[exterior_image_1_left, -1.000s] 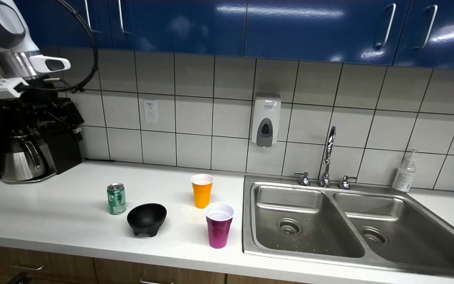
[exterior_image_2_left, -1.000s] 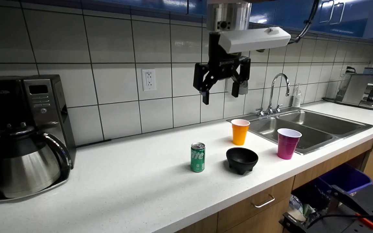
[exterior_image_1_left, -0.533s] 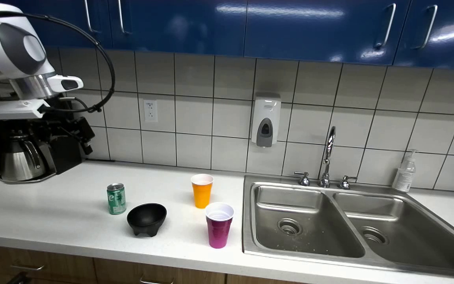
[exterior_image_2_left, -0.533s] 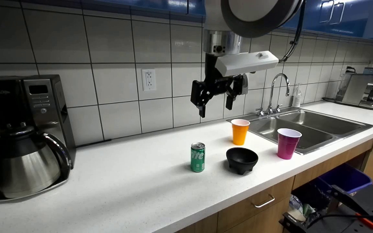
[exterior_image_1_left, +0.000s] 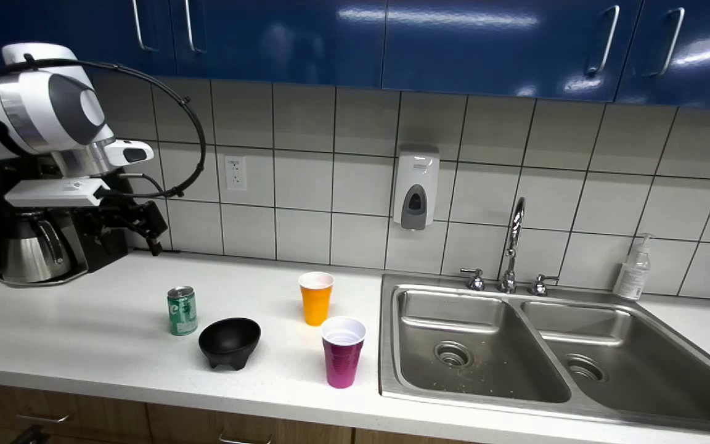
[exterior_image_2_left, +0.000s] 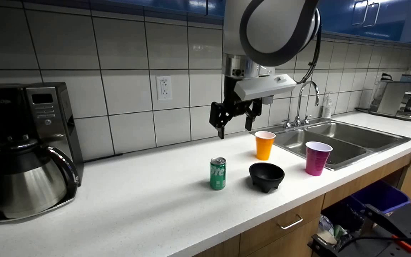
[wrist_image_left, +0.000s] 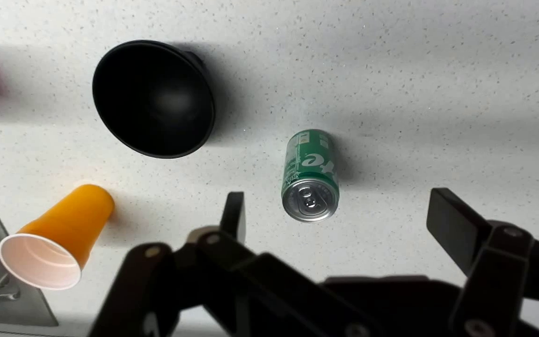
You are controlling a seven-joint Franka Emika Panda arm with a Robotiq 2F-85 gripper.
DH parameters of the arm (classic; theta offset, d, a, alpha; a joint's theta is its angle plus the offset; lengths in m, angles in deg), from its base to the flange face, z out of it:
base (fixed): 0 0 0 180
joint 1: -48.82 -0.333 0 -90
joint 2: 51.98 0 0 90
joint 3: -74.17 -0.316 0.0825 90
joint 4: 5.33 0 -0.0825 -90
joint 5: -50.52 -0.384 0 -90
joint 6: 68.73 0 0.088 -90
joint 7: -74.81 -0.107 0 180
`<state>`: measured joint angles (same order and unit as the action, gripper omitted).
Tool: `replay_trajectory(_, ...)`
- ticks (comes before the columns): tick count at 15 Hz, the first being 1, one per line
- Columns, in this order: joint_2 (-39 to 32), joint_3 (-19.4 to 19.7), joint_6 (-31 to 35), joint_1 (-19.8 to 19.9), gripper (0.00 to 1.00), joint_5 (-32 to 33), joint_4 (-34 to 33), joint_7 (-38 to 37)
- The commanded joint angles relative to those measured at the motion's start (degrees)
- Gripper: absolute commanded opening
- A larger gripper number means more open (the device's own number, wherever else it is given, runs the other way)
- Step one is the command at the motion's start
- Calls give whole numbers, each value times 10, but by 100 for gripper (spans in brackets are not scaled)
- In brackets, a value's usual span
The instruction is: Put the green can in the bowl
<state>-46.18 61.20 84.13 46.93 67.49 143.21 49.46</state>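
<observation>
The green can [exterior_image_1_left: 182, 311] stands upright on the counter in both exterior views, with its silver top up [exterior_image_2_left: 218, 174]. The black bowl [exterior_image_1_left: 229, 342] stands beside it, a short gap apart, and looks empty [exterior_image_2_left: 266, 176]. My gripper [exterior_image_2_left: 234, 131] is open and empty, in the air above the counter and higher than the can. In the wrist view, the can [wrist_image_left: 310, 173] shows between and beyond the two open fingertips [wrist_image_left: 337, 204], nearer the left finger. The bowl [wrist_image_left: 155, 100] lies up and left of the can there.
An orange cup [exterior_image_2_left: 264, 146] stands behind the bowl, and a purple cup [exterior_image_2_left: 318, 159] stands near the sink [exterior_image_1_left: 478, 394]. A coffee maker with a steel carafe [exterior_image_2_left: 30, 185] is at the counter's end. A tiled wall [exterior_image_1_left: 306, 179] runs behind the counter.
My gripper has moved down towards the counter, and more of the arm has come into view. The fingers stay open. The can, the bowl and the cups have not moved.
</observation>
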Motion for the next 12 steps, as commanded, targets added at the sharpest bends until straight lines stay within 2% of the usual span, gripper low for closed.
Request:
replay_trajectory(1,-61,19,12,-3,100,27,-44,-5)
replay_trajectory(12,-200,88,13,-60,100,14,-158,14)
